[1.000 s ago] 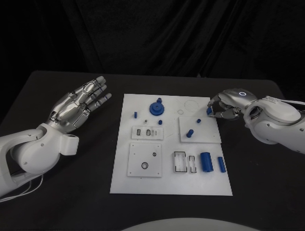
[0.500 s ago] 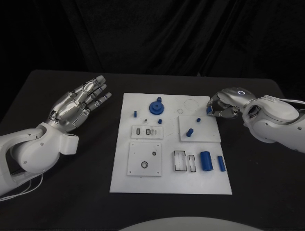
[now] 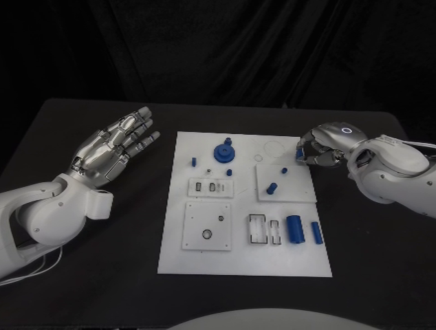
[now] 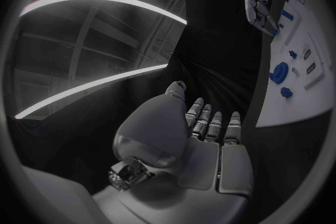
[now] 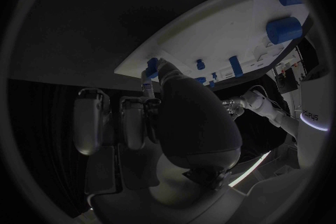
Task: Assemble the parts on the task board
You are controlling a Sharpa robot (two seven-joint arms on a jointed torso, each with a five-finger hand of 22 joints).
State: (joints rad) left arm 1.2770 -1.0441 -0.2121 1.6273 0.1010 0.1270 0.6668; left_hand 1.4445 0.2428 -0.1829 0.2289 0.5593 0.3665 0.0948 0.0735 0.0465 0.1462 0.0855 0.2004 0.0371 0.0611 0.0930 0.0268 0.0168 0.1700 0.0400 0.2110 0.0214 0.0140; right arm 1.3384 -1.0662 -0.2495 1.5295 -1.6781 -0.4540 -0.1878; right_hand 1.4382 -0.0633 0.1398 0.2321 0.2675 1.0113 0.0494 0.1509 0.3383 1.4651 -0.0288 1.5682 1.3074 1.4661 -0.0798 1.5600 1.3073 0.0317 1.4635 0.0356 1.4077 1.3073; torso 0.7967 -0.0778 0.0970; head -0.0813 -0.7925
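Right robot hand (image 3: 320,152) is pinching a small blue part (image 3: 299,157) at the task board (image 3: 244,264)'s right edge, needs lifting next; left robot hand (image 3: 114,148) is spread, idle.

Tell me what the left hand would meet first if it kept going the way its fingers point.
Probably nothing soon: the left hand is open, fingers aimed away past the task board's far left corner, over bare table toward the black curtain. Its height is unclear.

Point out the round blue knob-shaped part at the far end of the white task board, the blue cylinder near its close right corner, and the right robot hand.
Round blue knob-shaped part (image 3: 223,152), head view, on its disc-shaped base.
Blue cylinder (image 3: 296,230), head view, mid-length of its side.
Right robot hand (image 3: 319,148), head view, on the silver back of the hand.
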